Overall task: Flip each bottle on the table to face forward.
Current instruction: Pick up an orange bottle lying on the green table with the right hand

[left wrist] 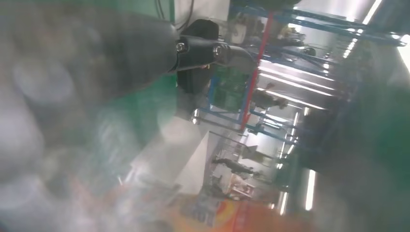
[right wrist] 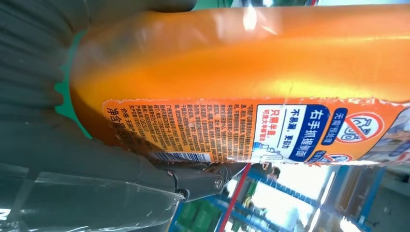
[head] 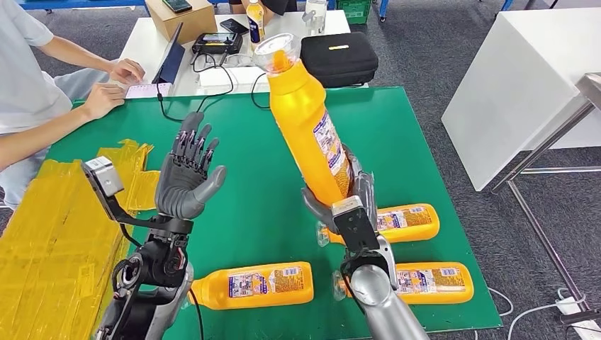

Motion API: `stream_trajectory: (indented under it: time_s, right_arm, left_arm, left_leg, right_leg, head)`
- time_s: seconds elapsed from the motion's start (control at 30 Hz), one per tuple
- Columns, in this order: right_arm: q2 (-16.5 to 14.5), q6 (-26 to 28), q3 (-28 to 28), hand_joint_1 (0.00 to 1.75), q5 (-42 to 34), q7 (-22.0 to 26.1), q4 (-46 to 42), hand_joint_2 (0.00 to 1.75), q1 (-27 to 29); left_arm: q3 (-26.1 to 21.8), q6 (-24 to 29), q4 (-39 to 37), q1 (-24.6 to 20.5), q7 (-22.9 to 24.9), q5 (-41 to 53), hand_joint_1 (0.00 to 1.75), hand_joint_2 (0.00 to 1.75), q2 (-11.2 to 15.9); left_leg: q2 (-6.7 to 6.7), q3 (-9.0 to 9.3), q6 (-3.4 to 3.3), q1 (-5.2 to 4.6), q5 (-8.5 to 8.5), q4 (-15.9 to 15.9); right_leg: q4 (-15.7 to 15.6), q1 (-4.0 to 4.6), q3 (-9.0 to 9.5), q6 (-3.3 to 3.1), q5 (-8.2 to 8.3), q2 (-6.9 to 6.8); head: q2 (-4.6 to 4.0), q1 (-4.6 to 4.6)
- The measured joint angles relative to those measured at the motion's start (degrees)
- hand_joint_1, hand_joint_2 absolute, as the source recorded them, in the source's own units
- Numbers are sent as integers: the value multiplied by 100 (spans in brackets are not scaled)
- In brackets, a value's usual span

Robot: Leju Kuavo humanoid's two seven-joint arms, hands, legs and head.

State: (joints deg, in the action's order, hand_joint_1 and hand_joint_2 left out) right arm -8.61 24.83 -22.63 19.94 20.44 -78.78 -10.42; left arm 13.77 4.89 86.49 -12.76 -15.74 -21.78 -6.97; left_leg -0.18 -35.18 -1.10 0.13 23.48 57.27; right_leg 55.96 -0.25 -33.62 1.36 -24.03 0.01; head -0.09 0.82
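My right hand [head: 349, 195] grips the base of an orange bottle [head: 306, 124] and holds it nearly upright above the green mat [head: 248, 191], its clear cap [head: 275, 48] pointing away from me. The right wrist view shows the bottle's label [right wrist: 251, 130] close up, with my right hand's fingers [right wrist: 96, 198] under it. Three more orange bottles lie on their sides near the mat's front edge: one [head: 255, 285] at front centre, two [head: 407, 221] [head: 429, 280] behind my right forearm. My left hand [head: 188, 177] is raised over the mat with fingers spread, holding nothing. The left wrist view is blurred.
A person's hands [head: 113, 85] rest at the mat's far left corner beside a tablet [head: 170, 57]. A black case [head: 339, 58], a cardboard box [head: 181, 18] and cables lie on the white table behind. Yellow tape [head: 49, 234] covers the surface at left. A white table [head: 524, 78] stands at right.
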Motion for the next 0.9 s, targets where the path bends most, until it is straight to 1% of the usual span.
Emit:
stream_trajectory:
  time_s: [0.1, 0.4, 0.53, 0.67, 0.73, 0.9]
  right_arm:
    - [0, -119, -122, 168, -21, 44, -47, 175, 37]
    - [1, -144, -261, 168, -43, 52, -97, 175, 71]
    - [2, -142, -267, 155, -33, 57, -100, 175, 72]
    - [7, -130, -337, 154, 150, 109, -100, 175, 71]
    - [9, -119, -429, 150, 242, 117, -98, 175, 69]
    - [38, -112, -582, 146, 285, 42, -43, 175, 44]
  left_arm:
    - [-35, 46, -49, -90, 72, -178, 0, 175, 0]
    - [-51, 57, -129, -187, 85, -237, 0, 175, 0]
    - [-52, 58, -136, -193, 85, -240, 0, 175, 0]
    - [-52, 67, -135, -215, 75, -302, 0, 175, 0]
    - [-52, 68, -134, -237, 52, -343, 0, 175, 0]
    - [-50, 64, -81, -229, -67, -337, 0, 175, 0]
  left_leg:
    - [0, 0, 0, 0, 0, 0]
    - [0, -2, 0, -1, 0, 1]
    - [0, -2, 0, -1, 0, 1]
    - [0, -2, 0, -1, 0, 0]
    - [0, -2, 0, 0, 0, 0]
    - [0, -4, 0, 0, 0, 0]
  right_leg:
    - [0, 0, 0, 0, 0, 0]
    - [0, -1, -1, 0, 0, -1]
    - [0, -1, -1, 0, 0, 0]
    - [0, 0, 0, 0, 0, 0]
    - [0, 0, 0, 0, 0, 0]
    - [1, 0, 0, 0, 0, -1]
  head:
    - [-1, 0]
    - [0, 1]
    - [-1, 1]
    - [0, 0]
    - [0, 1]
    - [0, 1]
